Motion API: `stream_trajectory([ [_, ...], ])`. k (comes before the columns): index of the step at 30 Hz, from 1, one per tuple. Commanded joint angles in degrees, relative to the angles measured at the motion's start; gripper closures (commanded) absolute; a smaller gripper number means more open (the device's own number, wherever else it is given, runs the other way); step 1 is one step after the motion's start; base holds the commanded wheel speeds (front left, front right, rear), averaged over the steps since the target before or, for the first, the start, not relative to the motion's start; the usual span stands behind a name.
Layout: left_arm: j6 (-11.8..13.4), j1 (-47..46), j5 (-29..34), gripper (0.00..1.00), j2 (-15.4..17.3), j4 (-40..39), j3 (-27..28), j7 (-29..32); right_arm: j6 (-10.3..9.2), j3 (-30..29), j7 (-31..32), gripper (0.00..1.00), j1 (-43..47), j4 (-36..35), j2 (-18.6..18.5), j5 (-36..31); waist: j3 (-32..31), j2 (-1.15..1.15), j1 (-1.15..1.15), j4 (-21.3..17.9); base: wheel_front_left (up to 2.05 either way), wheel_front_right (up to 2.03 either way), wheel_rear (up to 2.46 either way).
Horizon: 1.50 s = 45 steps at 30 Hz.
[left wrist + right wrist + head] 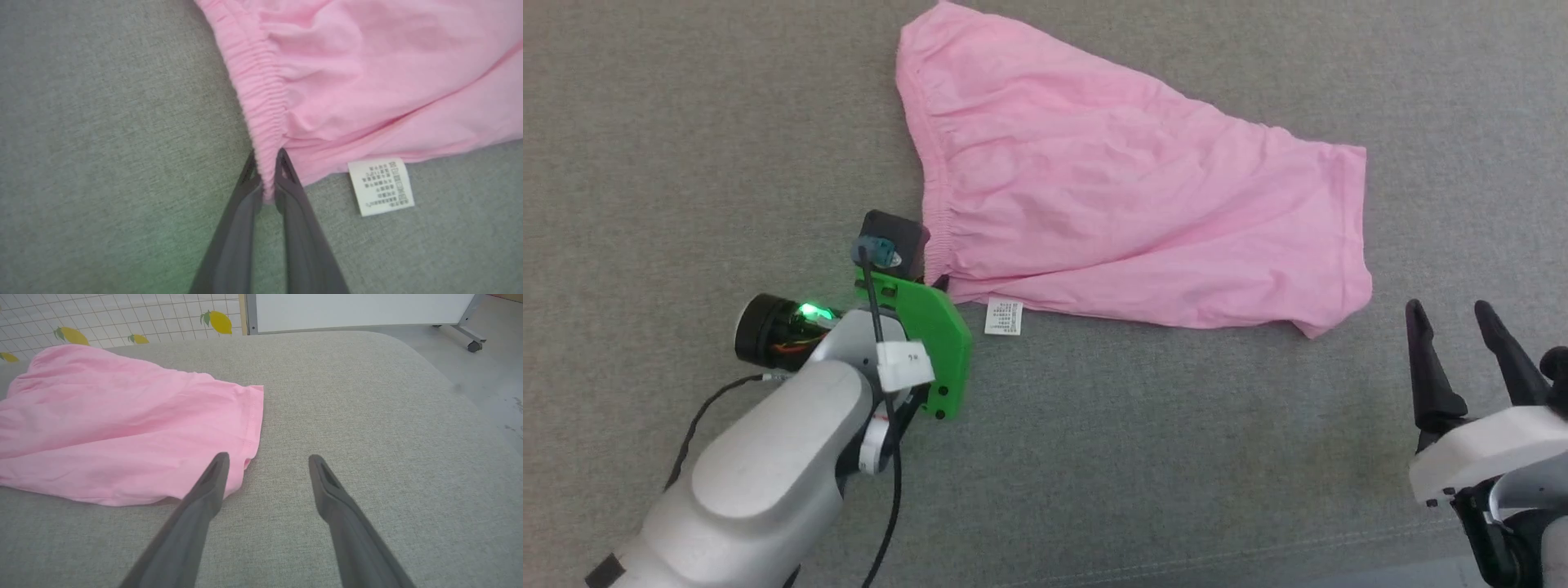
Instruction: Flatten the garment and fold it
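Head view: the garment (1111, 196) lies spread on the grey fabric surface (686, 122), with its gathered band (923, 163) toward my left side and a white label (1004, 318) just off its near edge. My left wrist (907, 327) sits at the band's near end. The right claw (1448, 309) hangs near the garment's right corner, apart from it.

Left wrist view: the left claw (267, 163) is pinched tight on the end of the band, with cloth between both fingers.

Right wrist view: the right claw's fingers stand wide apart and hold nothing. One finger overlaps the hem corner, but it does not touch it.
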Motion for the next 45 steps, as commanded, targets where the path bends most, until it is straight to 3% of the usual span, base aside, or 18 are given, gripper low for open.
stream_trajectory([
  [1,0.98,1.58,0.66,1.0,0.28,0.08,0.45,-1.37,-0.08,0.42,1.67,0.0,-0.56,-0.21,-0.57,0.71,-1.58,0.0,0.0,1.58,0.0,0.0,0.0],
  [7,3.0,2.06,1.59,1.0,-0.27,-3.16,2.49,-6.78,-0.08,2.75,9.04,0.0,0.53,-0.15,-2.5,2.67,-2.92,0.0,0.0,3.81,0.0,0.0,0.0],
  [15,3.48,3.32,1.76,1.0,-0.22,-6.52,1.86,-7.51,-0.08,2.55,15.81,0.0,-0.46,4.02,-1.42,3.35,-2.16,0.0,0.0,7.0,0.0,0.0,0.0],
  [30,3.15,3.82,1.73,1.0,-0.64,-7.65,0.52,-7.5,-0.08,3.51,17.83,0.0,-3.62,10.66,-0.41,1.68,-0.75,0.0,0.0,8.87,0.0,0.0,0.0],
  [31,3.12,3.87,1.7,1.0,-0.61,-7.65,0.47,-7.51,-0.08,3.75,17.66,0.09,-3.65,10.87,-0.5,1.77,-0.69,0.0,0.0,8.91,0.0,0.0,0.0],
  [32,3.08,3.94,1.67,1.0,-0.58,-7.61,0.43,-7.56,-0.08,3.96,17.42,0.53,-3.69,11.04,-0.63,1.84,-0.69,0.0,0.0,8.93,0.0,0.0,0.0],
  [33,3.04,4.03,1.63,1.0,-0.55,-7.51,0.4,-7.61,-0.08,4.15,17.03,0.7,-3.75,11.1,-0.78,1.86,-0.74,0.0,0.0,8.93,0.0,0.0,0.0],
  [34,2.99,4.15,1.55,1.0,-0.53,-7.38,0.37,-7.67,-0.08,4.38,16.56,1.0,-3.82,11.22,-0.99,1.87,-0.83,0.0,0.0,8.93,0.0,0.0,0.0],
  [45,3.34,6.41,0.06,1.0,0.49,-6.54,1.16,-8.59,-0.08,3.46,15.68,1.0,-3.09,7.0,-3.75,5.71,-6.29,0.0,0.0,8.42,0.0,0.0,0.0],
])
